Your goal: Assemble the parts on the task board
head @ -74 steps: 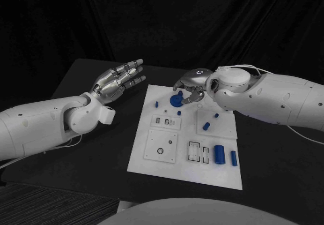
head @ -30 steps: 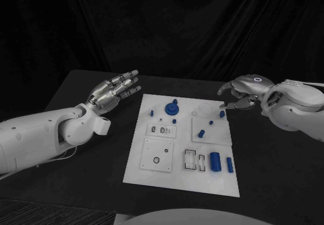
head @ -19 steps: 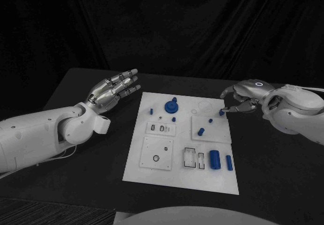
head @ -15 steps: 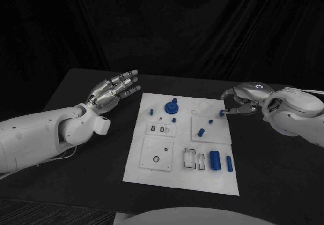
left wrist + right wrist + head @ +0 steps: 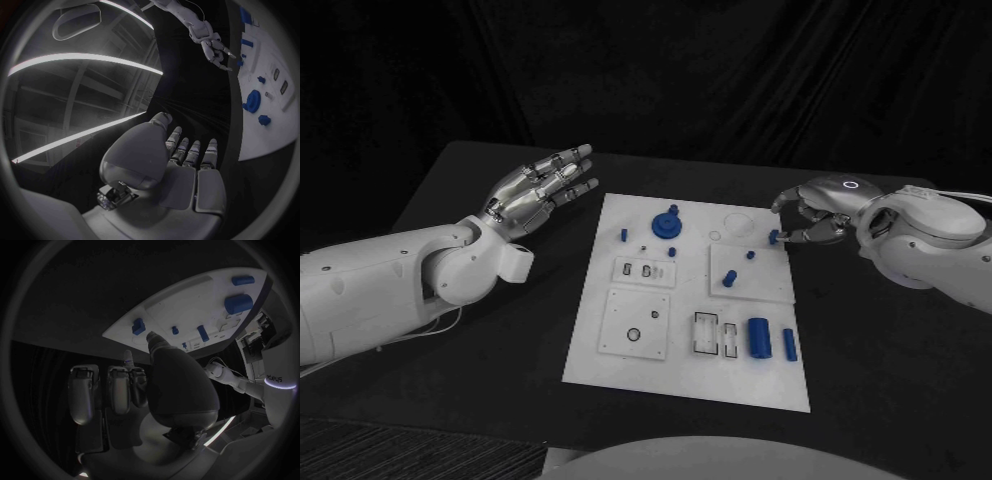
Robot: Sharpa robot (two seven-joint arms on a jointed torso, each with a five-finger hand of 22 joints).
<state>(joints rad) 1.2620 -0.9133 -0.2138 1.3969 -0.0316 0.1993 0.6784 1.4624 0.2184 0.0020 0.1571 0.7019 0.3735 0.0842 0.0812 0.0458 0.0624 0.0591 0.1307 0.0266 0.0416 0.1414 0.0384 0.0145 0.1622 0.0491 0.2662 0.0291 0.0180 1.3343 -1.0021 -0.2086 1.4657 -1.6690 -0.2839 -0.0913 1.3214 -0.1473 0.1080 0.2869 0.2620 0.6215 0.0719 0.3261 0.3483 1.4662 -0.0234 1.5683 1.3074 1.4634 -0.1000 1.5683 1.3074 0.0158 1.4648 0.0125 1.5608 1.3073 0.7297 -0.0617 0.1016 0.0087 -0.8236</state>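
My silver right hand [image 5: 816, 212] hovers by a small blue peg [image 5: 773, 237] at the white task board's [image 5: 687, 375] right edge, left hand [image 5: 540, 188] released; a loose pinch could drop it

Our right hand [image 5: 816, 212] has left the large round blue part [image 5: 668, 226] on the task board [image 5: 687, 385] and swung out to the board's right edge. Its fingertips [image 5: 785, 237] now sit just beside a small blue part [image 5: 773, 237] there, fingers curled; whether they touch, we cannot tell.
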